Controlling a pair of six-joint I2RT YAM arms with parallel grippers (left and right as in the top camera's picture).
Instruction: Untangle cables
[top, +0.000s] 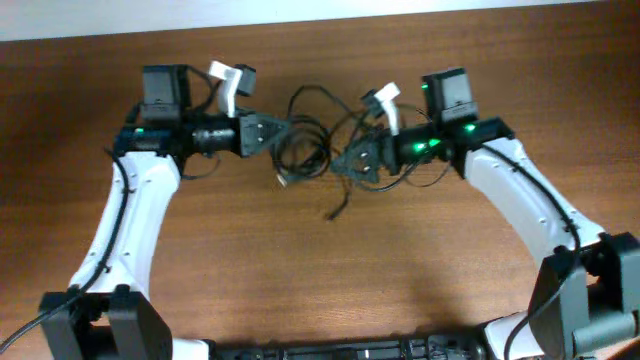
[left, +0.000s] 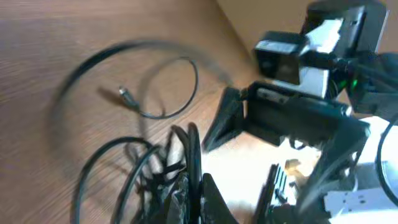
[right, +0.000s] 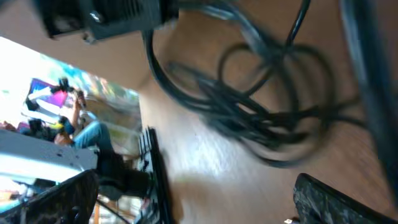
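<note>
Cables: a loose black knot of cables (top: 305, 140) hangs above the wooden table (top: 300, 280), in the upper middle of the overhead view, right between the two arms.
Spread of the knot: several loops overlap. One arc rises toward the top edge of the frame, and the rest bunch lower down.
Loose end: one dark tail (top: 335, 208) trails out of the bunch toward the lower middle and hangs above the wood, clear of both arms.
Whitish tip: a small pale tip (top: 283, 181) sits at the lower left edge of the knot.
Plug: in the left wrist view a small metal plug (left: 127, 98) hangs above the table inside a big round loop, in the upper left of that frame.
Left gripper: the left gripper (top: 274, 135) reaches in from the left and meets the left side of the knot. From its own camera, the fingers (left: 211, 202) at the bottom of the frame are drawn close together, with cable strands running down between them, so it looks pinched on the cables.
Right gripper: the right gripper (top: 347, 160) comes in from the right and sits at the right edge of the knot. Its own camera is blurred, but the fingers (right: 329, 199) show in the two bottom corners, far apart, so the jaws stand wide with nothing between them. The cables hang in the air beyond.
Arms: they face each other across the knot.
</note>
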